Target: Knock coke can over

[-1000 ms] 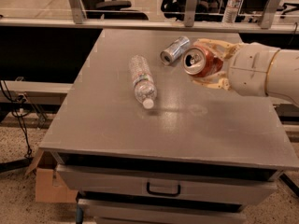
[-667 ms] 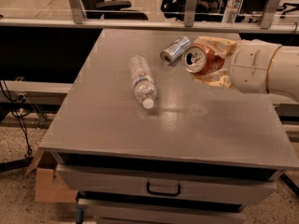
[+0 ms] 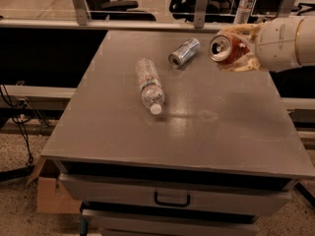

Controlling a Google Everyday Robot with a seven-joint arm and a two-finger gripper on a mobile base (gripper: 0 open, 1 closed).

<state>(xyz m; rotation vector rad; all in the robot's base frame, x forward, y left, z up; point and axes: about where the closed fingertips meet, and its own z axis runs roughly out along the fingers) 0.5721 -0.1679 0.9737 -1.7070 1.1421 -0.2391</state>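
1. Grey flat-topped bench (image 3: 221,132), with drawers in its front face; we note a dark handle (image 3: 172,199) on the upper drawer.

2. Red aluminium coke can (image 3: 222,47), silver top with pull tab. We find it near the far right corner of the bench, tipped onto its side so that the silver top faces the left edge and slightly toward the front. It appears to sit clear of the bench top, though we cannot confirm the gap.

3. Two-finger gripper (image 3: 229,49), pale beige, on a white arm (image 3: 285,41) entering over the right edge. Its fingers (image 3: 241,31) are clamped on the coke can, one above the red body and one below.

4. Plain silver metal can (image 3: 184,52), lying on its side near the middle of the far edge, just left of the coke can and apart from it.

5. Clear plastic water bottle (image 3: 149,85), lying on its side left of the bench's centre, white cap pointing toward the front edge. Well apart from the gripper.

6. Brown cardboard box (image 3: 49,196), on the floor below the front left corner.

7. Second clear bottle (image 3: 244,4), upright, beyond the far edge.
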